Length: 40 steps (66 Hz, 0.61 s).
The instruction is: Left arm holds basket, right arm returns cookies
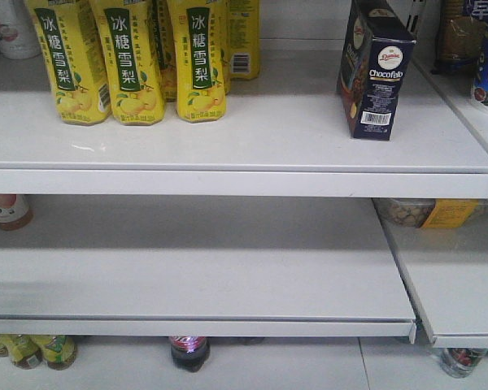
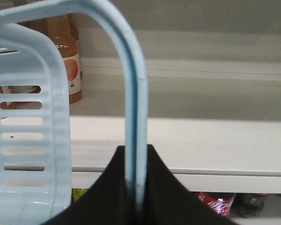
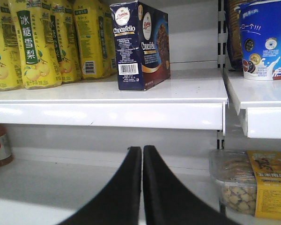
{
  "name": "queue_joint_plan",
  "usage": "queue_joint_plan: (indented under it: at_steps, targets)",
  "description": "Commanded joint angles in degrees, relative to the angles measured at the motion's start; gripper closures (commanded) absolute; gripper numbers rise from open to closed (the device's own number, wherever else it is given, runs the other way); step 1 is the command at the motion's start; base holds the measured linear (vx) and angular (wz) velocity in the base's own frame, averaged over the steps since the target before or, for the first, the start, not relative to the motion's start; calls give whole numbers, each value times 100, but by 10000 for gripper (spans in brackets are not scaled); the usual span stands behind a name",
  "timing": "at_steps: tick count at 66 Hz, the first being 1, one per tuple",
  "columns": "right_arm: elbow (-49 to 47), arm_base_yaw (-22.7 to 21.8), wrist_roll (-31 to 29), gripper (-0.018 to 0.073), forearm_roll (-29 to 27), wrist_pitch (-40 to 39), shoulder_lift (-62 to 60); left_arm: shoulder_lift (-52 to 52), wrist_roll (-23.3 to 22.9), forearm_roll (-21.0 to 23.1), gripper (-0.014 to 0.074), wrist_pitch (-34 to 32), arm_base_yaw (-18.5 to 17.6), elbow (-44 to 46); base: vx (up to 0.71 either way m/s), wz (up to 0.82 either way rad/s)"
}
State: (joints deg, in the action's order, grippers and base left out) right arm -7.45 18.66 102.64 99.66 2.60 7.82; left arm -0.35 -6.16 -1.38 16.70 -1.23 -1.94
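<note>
The cookies [image 3: 139, 44] are seen standing upright on the shelf [image 3: 107, 101] above and just left of the empty right gripper [image 3: 142, 187], whose jaws are pressed together, while the basket [image 2: 28, 136] handle is clamped in the left gripper [image 2: 136, 187].

White shelves [image 1: 252, 154] carry the goods: on the upper board a row of yellow drink bottles [image 1: 134, 61] stands at the left, and the cookies [image 1: 374, 69], a dark navy box, stands upright to the right, well apart from them. The middle board [image 1: 195, 276] is mostly bare, with a peach-coloured bottle [image 1: 8, 210] at its far left. A clear tub of snacks [image 3: 246, 187] sits on the lower right-hand shelf.
</note>
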Motion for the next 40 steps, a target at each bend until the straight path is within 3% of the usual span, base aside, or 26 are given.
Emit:
queue_joint_plan:
  at_steps: [1, 22, 30, 35, 40]
  targets:
    - [-150, -23, -9, 568, 75, 123, 49, -131, 36, -113, 603, -580, 13, -57, 0, 0]
    - [-150, -23, -9, 568, 75, 128, 49, -131, 36, -113, 603, -580, 13, -57, 0, 0]
    - [-150, -23, -287, 568, -5, 279, 49, -131, 36, -113, 603, -580, 13, -57, 0, 0]
    - [-150, -23, -656, 568, -572, 471, 49, -131, 36, -113, 603, -580, 13, -57, 0, 0]
    - [-150, -23, -1514, 568, -1683, 777, 49, -131, 36, -113, 603, -580, 13, -57, 0, 0]
